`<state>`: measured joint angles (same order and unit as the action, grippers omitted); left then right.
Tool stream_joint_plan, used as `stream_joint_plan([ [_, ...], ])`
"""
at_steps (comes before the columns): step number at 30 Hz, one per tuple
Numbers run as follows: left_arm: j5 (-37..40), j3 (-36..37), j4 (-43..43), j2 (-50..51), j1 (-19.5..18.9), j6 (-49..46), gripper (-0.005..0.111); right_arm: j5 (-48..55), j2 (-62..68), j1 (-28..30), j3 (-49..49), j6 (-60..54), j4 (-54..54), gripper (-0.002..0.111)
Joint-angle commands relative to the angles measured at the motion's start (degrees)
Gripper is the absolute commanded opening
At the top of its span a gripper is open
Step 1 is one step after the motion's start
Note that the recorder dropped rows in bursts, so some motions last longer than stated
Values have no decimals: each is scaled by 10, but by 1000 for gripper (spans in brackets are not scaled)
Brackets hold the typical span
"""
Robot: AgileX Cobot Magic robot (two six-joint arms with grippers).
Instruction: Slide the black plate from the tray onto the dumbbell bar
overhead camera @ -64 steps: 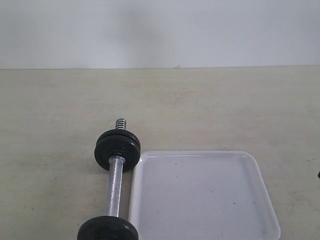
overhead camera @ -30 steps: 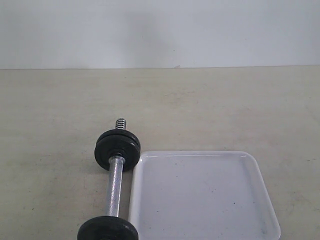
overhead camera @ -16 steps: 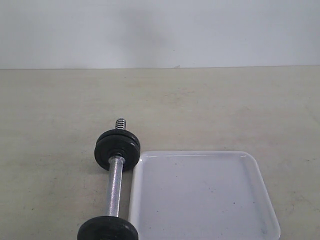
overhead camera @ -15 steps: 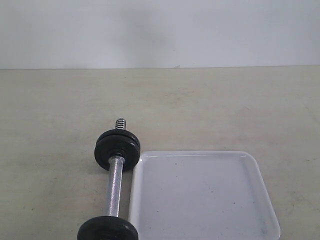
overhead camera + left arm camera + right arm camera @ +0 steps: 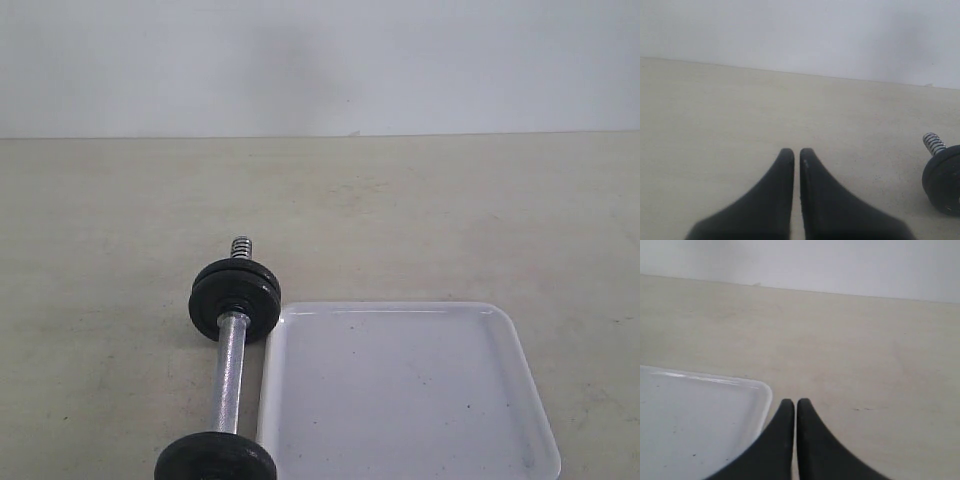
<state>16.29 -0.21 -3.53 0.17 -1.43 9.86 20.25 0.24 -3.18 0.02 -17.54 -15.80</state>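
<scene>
The dumbbell bar (image 5: 229, 370) lies on the table left of the white tray (image 5: 400, 306). A pair of black plates (image 5: 236, 300) sits on its far end, with the threaded tip (image 5: 241, 246) sticking out behind them. Another black disc (image 5: 215, 458) is on its near end. Only a few dark specks lie in the tray. Neither gripper shows in the exterior view. My left gripper (image 5: 796, 151) is shut and holds nothing; it hangs over bare table, with the far plates (image 5: 944, 180) off to one side. My right gripper (image 5: 791, 402) is shut and holds nothing, just beside the tray's corner (image 5: 760, 387).
A beige tabletop (image 5: 420, 210) runs back to a plain white wall (image 5: 320, 60). Nothing else stands on it.
A small dark sliver at the right edge of the exterior view, seen about two seconds ago, is gone. The dumbbell and tray have not moved.
</scene>
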Motion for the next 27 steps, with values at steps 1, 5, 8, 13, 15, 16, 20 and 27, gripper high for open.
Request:
stream_joint_plan([
  [1,0,2,-4,-2,-2,3,4,2,-2,65,0,-6,-7,0],
  [5,0,2,-4,-2,-2,2,4,19,-2,76,0,-7,-17,0],
  [8,0,2,-4,-2,-2,2,4,19,-2,59,0,-10,-20,0],
  [13,0,2,-4,-2,-2,2,4,19,-2,24,0,-14,-20,0],
  [15,0,2,-4,-2,-2,2,4,19,-2,13,0,-14,-21,0],
  [16,0,2,-4,-2,-2,2,4,19,-2,13,0,-14,-21,0],
  [20,0,2,-4,-2,-2,2,4,19,-2,13,0,-14,-21,0],
  [27,0,2,-4,-2,-2,2,4,19,-2,14,0,14,-24,0],
])
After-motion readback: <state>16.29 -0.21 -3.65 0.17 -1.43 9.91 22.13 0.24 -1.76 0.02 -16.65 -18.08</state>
